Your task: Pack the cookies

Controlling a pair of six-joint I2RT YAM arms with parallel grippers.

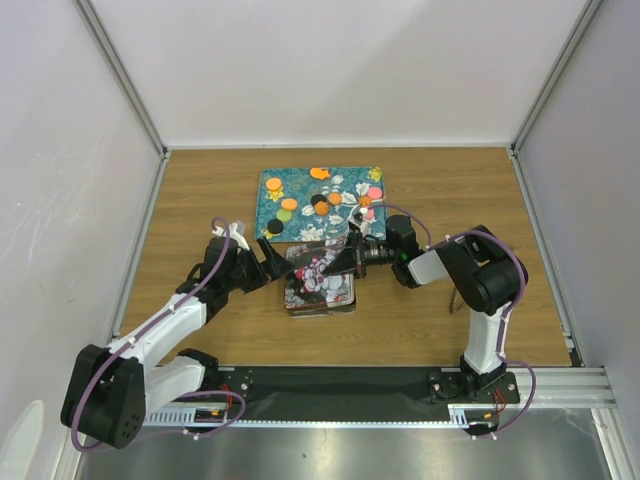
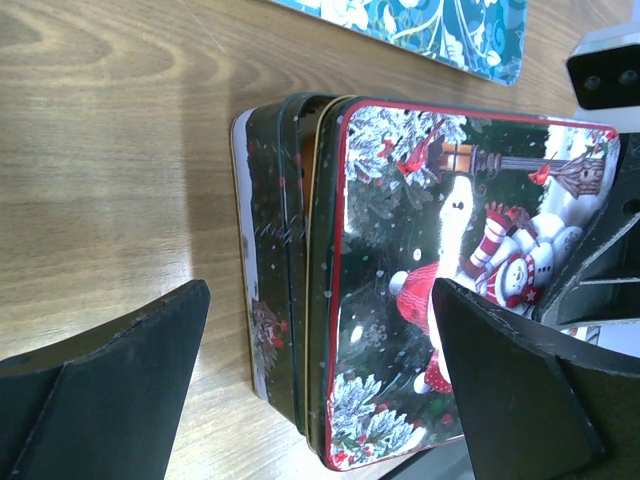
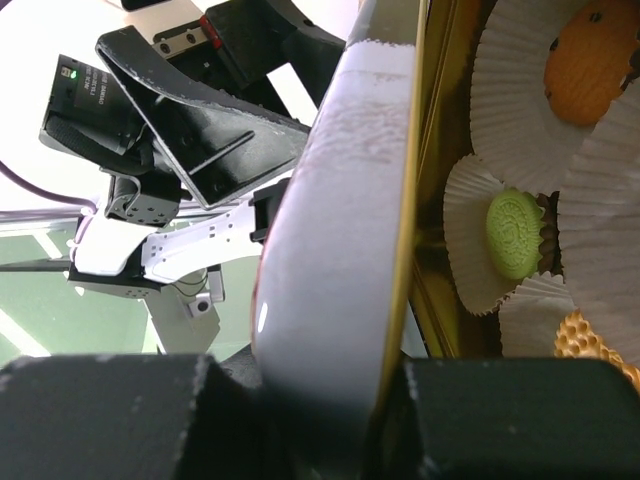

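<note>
Several cookies (image 3: pixel 515 235), orange and green, sit in paper cups (image 3: pixel 520 110) inside the tin (image 2: pixel 265 250). Only the right wrist view shows them, just beside the right tool (image 3: pixel 320 375), which pinches the lid (image 3: pixel 340 200) edge. Overhead, other cookies lie flat, faces up, on the tray (image 1: pixel 262 205) beyond both tools. Left tool (image 2: pixel 315 320) is spread wide and empty beside the tin.

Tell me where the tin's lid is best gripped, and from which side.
Pinch the rim of the lid on its right-hand edge, coming in from the right, one finger on each face, as the right gripper does. The lid is flat and broad, likely too wide to span, and that edge stands off the base. Stay shallow: paper cups with cookies sit just inside.
</note>
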